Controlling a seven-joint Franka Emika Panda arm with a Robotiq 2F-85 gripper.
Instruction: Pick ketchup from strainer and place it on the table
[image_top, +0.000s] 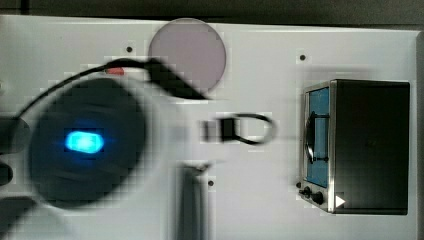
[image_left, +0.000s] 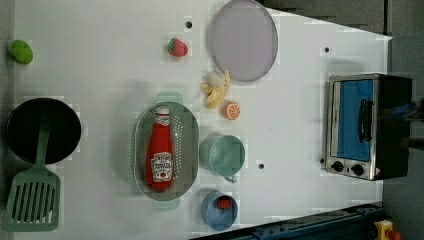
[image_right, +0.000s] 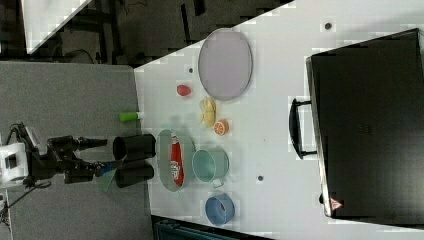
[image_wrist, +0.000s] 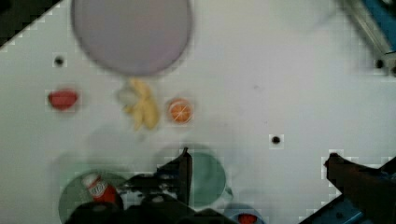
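- Reaching comes first: the ketchup (image_left: 161, 152) lies flat along the strainer (image_left: 141, 131), cap toward the strainer's handle nearer the strawberry (image_left: 177, 47), label up, so nothing has been lifted yet by my reading.
- In the wrist view the gripper (image_wrist: 257, 170) has its fingers (image_wrist: 183, 170) wide apart and empty, high above the table (image_left: 100, 60).
- Line the fingers across the bottle's narrow width, near the middle of the red body, not the tapering cap end.
- Descend straight, keeping the tips off the strainer's wall.
- The green cup (image_left: 226, 155) sits just beside the strainer, toward the oven (image_left: 367, 127); avoid it.
- For the drop, the bare stretch toward the table's corner with the green ball (image_left: 21, 51) looks safest.
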